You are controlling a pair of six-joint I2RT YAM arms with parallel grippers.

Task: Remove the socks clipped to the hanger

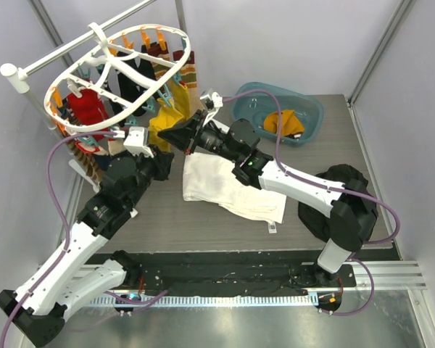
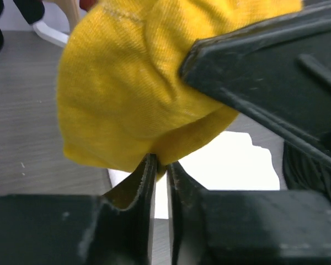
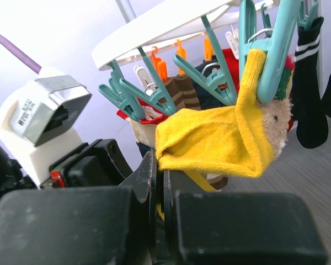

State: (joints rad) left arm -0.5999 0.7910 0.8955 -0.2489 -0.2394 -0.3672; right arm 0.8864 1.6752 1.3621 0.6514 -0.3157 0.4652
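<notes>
While the yellow sock (image 3: 209, 143) is hanging by one end from a teal clip (image 3: 271, 55) on the hanger (image 3: 154, 27), over the far-left corner of the tabletop, both grippers are meeting on it from below. The right gripper (image 3: 159, 165) is pinching the sock's loose lower end, its fingers pressed together with a sliver of yellow fabric showing between them. The left gripper (image 2: 161, 165) is nipping the underside of the same sock, its fingers nearly touching, with the fabric's edge caught in the narrow slit. The right gripper's black body is crowding in just beside it. Around it, other socks (image 1: 87, 109), red, black and brown-striped, are dangling from neighbouring clips on the frame. Near the far edge, toward the right corner, a teal basin (image 1: 309, 109) is holding a bundle of yellow and orange fabric (image 1: 286, 123). A white cloth (image 1: 232, 188) is lying mid-table, and a black garment heap (image 1: 348, 181) is sitting by the right edge.
</notes>
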